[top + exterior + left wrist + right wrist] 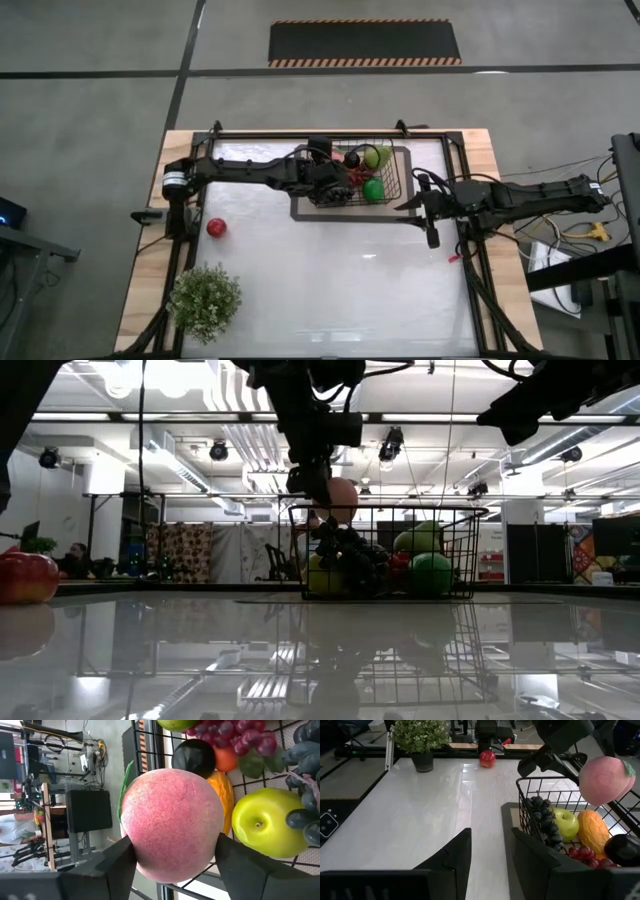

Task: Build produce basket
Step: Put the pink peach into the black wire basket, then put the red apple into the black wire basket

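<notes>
My left gripper (335, 186) is opening around a pink peach (170, 820) over the left end of the black wire basket (392, 150), at about rim height in the low view (342, 498). In the basket lie green apples (373, 190), a yellow-green apple (262, 822), an orange mango (592, 831), a dark plum (194, 756), and red and dark grapes (235, 732). A red apple (216, 227) rests on the table at the left. My right gripper (490, 855) is mostly shut and empty, near the basket's right end (431, 222). My left gripper has the peach between its two fingers, on two opposite sides of its round body (131, 840). The fingers (117, 862) come from above at a slant. The peach is lifted clear, above the fruit in the basket.
A bushy green potted plant (205, 300) stands at the near left corner. A flat dark mat (300, 210) lies under the basket. The wide white tabletop (330, 280) stretches nearer than the basket. A person (75, 558) sits in the room beyond.
</notes>
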Controlling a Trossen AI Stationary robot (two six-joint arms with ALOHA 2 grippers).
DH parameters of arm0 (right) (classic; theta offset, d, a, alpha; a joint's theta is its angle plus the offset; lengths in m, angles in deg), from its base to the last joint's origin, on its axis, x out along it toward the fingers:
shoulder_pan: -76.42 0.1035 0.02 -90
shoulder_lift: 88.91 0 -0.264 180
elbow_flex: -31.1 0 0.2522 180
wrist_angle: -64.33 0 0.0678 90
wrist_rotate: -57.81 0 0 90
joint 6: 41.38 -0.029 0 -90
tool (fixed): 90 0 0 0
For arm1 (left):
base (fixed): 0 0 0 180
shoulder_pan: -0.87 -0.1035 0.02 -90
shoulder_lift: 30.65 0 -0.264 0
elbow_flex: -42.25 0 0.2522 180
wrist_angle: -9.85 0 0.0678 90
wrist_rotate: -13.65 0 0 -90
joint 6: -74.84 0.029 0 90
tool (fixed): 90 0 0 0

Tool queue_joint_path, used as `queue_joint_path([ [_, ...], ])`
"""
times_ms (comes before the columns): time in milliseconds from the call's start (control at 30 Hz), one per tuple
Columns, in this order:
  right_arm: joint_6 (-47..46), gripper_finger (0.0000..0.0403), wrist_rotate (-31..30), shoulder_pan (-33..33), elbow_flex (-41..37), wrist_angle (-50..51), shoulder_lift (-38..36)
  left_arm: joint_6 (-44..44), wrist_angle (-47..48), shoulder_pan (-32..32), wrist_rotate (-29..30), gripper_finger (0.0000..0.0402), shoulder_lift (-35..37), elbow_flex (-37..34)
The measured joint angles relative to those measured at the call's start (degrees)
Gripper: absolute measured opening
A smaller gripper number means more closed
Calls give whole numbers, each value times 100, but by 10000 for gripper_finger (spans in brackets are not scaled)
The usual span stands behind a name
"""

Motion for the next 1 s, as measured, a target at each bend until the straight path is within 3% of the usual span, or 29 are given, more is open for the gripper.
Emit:
queue_joint_path([
  [267,0,123,0,0,0,0,0,-13,-2,-25,0,267,0,-2],
  [667,0,123,0,0,0,3,0,-9,0,-61,2,269,9,-2],
  [1000,2,123,0,0,0,15,2,-119,0,327,7,270,116,188],
])
